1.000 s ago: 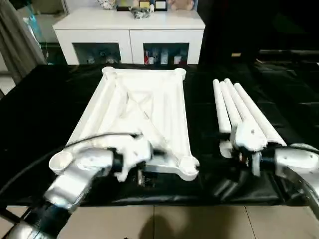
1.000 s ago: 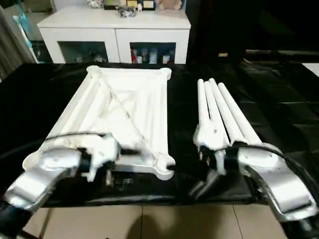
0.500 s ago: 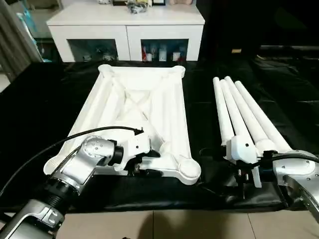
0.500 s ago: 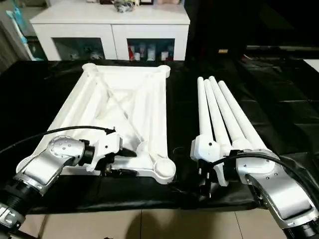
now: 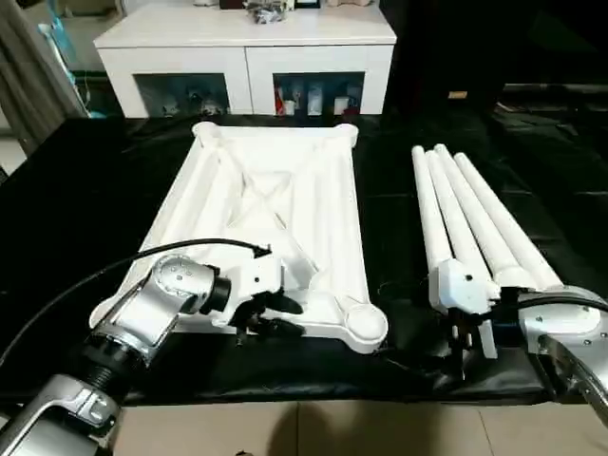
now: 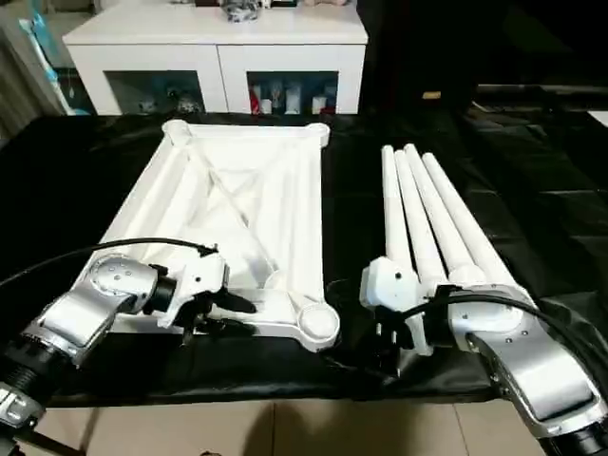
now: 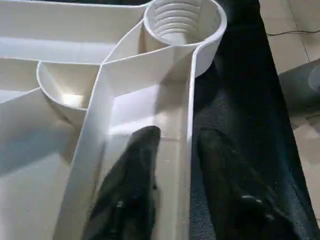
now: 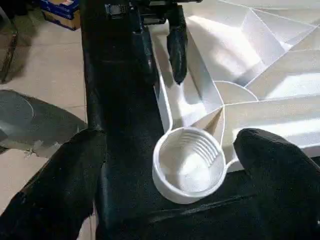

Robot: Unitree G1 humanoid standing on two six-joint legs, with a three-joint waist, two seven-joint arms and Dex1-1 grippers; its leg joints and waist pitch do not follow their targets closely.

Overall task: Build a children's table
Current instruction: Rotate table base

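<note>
A: Whereabouts of the table top?

B: Lying ribbed side up on the black cloth, close to the front edge, with the white cabinet behind. Turned over like that, most likely, to leave the round corner sockets facing upward for the legs.

A: And the legs?

B: Laid side by side on the same cloth, just to the right of the top and apart from it. Not yet fitted. Kept parallel and close at hand, probably for picking up one at a time.

A: Left gripper?

B: Down at the near rim, fingers parted, one inside the rim wall and one outside over the cloth. Not clamped: a gap visible on the inner side. Seems placed astride the wall to pinch it and steady or shift the top.

A: Right gripper?

B: Spread wide, grasping nothing. Hovering by the near ends of the legs, pointed at the near right corner socket. Looks like waiting beside the parts for a first leg.
</note>
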